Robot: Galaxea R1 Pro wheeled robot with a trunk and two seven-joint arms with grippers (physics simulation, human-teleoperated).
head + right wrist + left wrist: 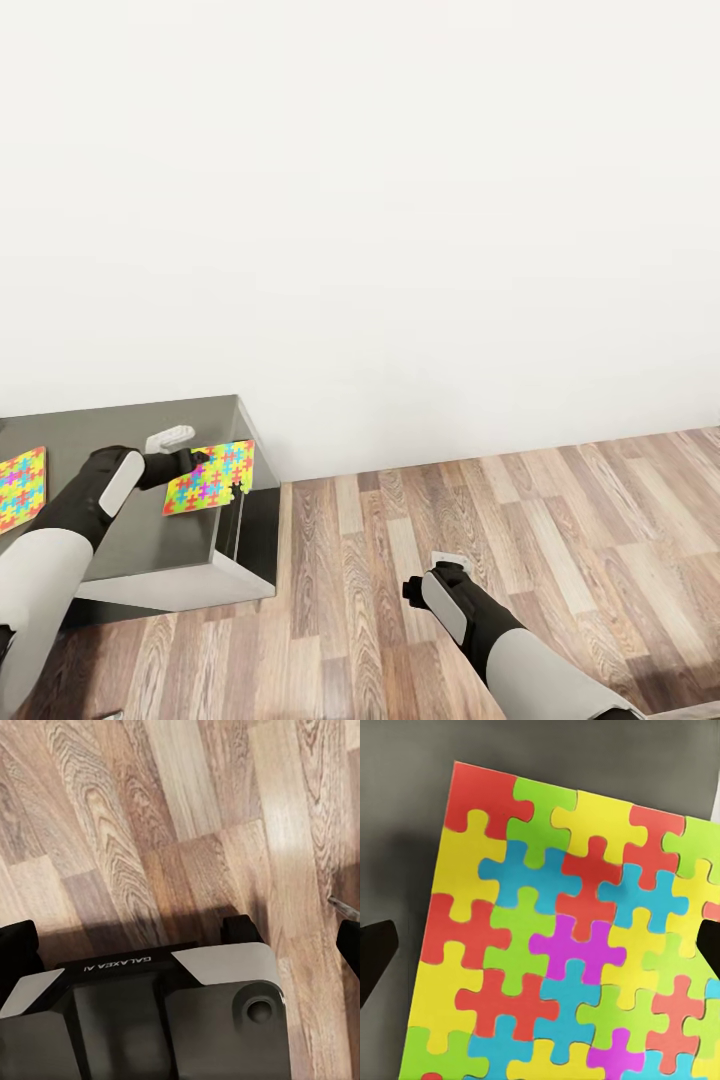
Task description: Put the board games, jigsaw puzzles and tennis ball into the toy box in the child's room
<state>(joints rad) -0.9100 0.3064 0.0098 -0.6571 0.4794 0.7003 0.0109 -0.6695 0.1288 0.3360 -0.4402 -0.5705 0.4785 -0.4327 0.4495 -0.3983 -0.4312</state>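
The left gripper (pixel 203 462) hung wide open over a puzzle (pixel 211 477) at the surface (pixel 150 545) corner. I think it was grabbing it. Next, close on it and lift.

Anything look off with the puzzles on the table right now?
The jigsaw puzzle under the left gripper lies skewed at the table's corner, its edge slightly overhanging. The other puzzle lies flat further in.
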